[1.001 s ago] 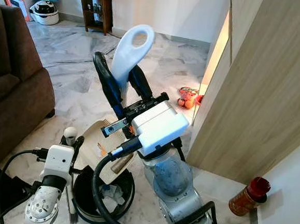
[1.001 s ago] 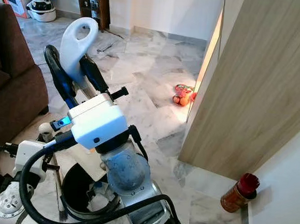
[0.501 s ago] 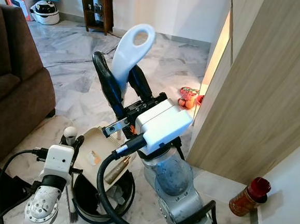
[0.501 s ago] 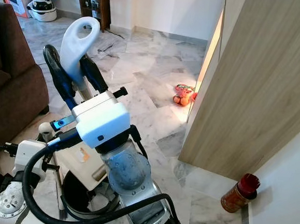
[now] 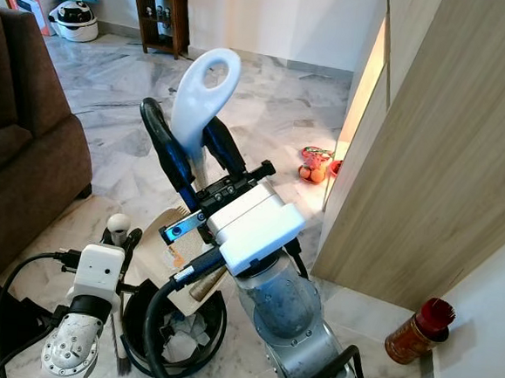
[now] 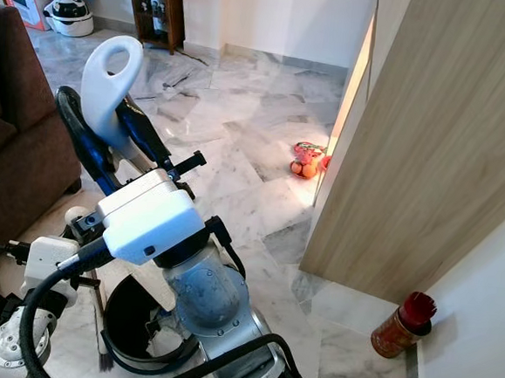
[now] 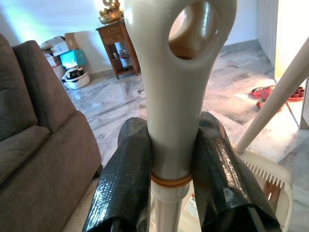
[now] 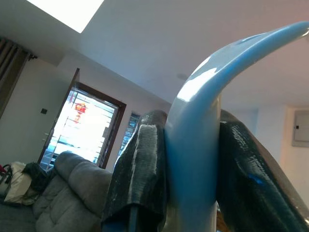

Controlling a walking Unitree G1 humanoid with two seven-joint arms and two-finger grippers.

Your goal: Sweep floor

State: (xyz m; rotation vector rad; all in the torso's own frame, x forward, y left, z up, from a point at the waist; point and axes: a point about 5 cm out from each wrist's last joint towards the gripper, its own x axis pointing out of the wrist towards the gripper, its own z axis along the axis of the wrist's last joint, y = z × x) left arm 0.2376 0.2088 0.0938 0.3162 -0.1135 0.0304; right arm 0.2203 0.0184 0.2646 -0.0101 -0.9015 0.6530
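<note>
A marble floor point(image 5: 267, 111) runs from a brown sofa point(image 5: 19, 153) on the left to a wood-grain cabinet point(image 5: 448, 152) on the right, with a red-capped jar point(image 5: 418, 332) near its base. The right gripper point(image 5: 186, 144), raised at centre, has its jaws pinching the white looped handle point(image 5: 203, 93) of a dustpan point(image 5: 171, 244), whose tray hangs tilted over a black bin point(image 5: 171, 331) holding crumpled paper. Near left, the left gripper point(image 7: 169, 159) has its jaws clamped on the cream broom handle point(image 7: 176, 72), which stands just beside the bin. Oranges and red items lie far off by the cabinet.
</note>
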